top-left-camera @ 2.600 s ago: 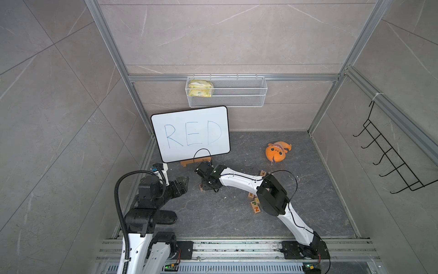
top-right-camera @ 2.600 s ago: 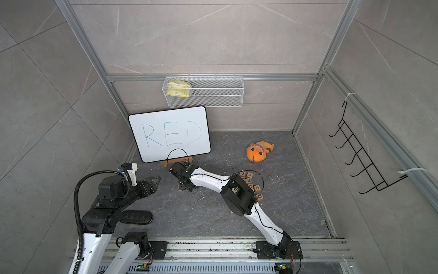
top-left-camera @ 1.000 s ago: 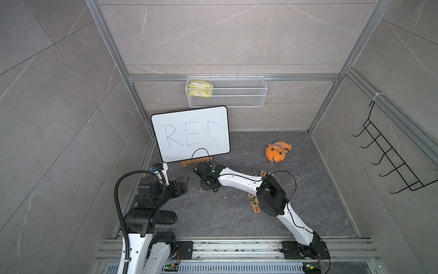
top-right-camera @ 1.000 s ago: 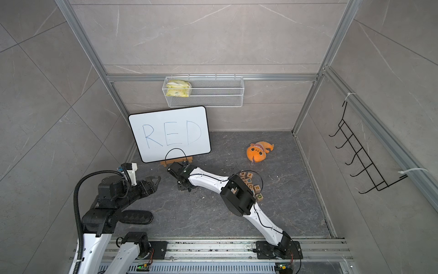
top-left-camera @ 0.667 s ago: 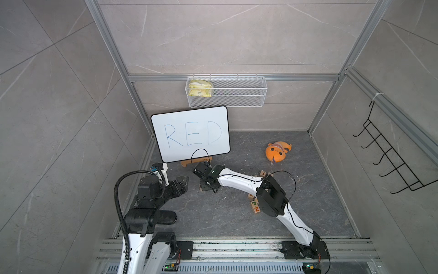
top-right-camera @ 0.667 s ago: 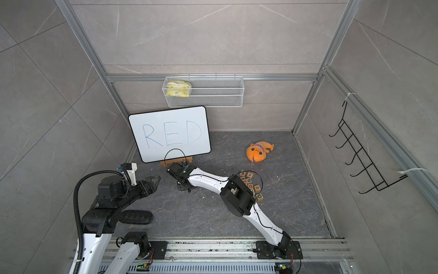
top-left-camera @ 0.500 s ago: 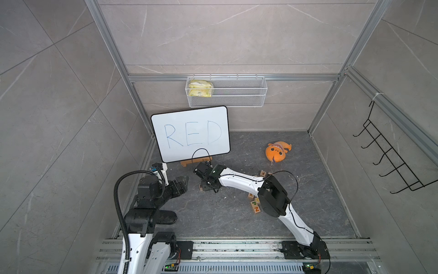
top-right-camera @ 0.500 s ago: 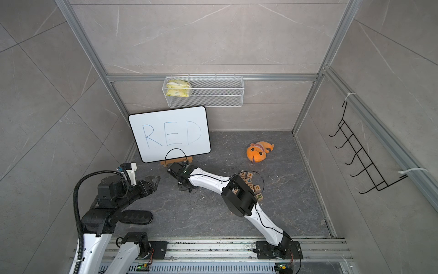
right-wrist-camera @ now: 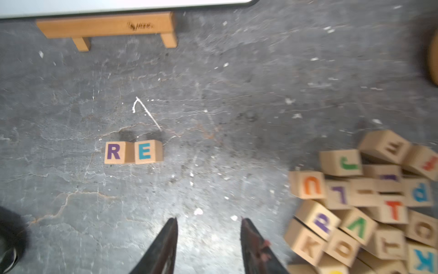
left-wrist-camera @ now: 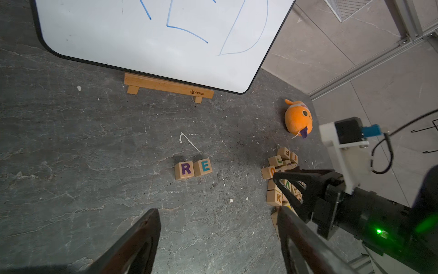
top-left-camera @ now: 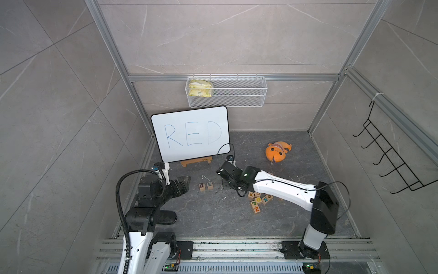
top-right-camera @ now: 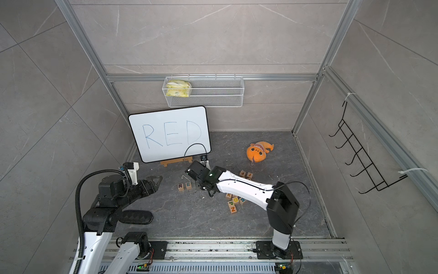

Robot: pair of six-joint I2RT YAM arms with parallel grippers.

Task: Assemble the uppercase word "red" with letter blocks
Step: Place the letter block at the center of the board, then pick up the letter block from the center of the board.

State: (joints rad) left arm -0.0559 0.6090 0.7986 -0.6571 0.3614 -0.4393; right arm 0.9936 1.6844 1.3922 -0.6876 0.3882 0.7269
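Two letter blocks stand side by side on the dark floor, touching: R [top-left-camera: 202,186] [right-wrist-camera: 115,152] and, to its right, E [top-left-camera: 209,185] [right-wrist-camera: 147,151]. The wrist views show a purple R [left-wrist-camera: 184,169] and a teal E [left-wrist-camera: 203,166]. My right gripper [top-left-camera: 224,183] [right-wrist-camera: 209,221] hangs open and empty just right of the E, between that pair and a loose pile of letter blocks [top-left-camera: 258,200] [right-wrist-camera: 367,208]. My left gripper [top-left-camera: 187,182] [left-wrist-camera: 218,213] is open and empty, left of the R.
A whiteboard [top-left-camera: 189,132] with RED in blue leans on a wooden stand [top-left-camera: 196,162] behind the blocks. An orange plush toy [top-left-camera: 276,153] lies at the back right. A wire basket [top-left-camera: 226,91] hangs on the back wall and a hook rack [top-left-camera: 391,166] on the right wall.
My right gripper has opened a little and drawn back to the right, off the R and E pair, which now stands uncovered. The left arm has stayed put.
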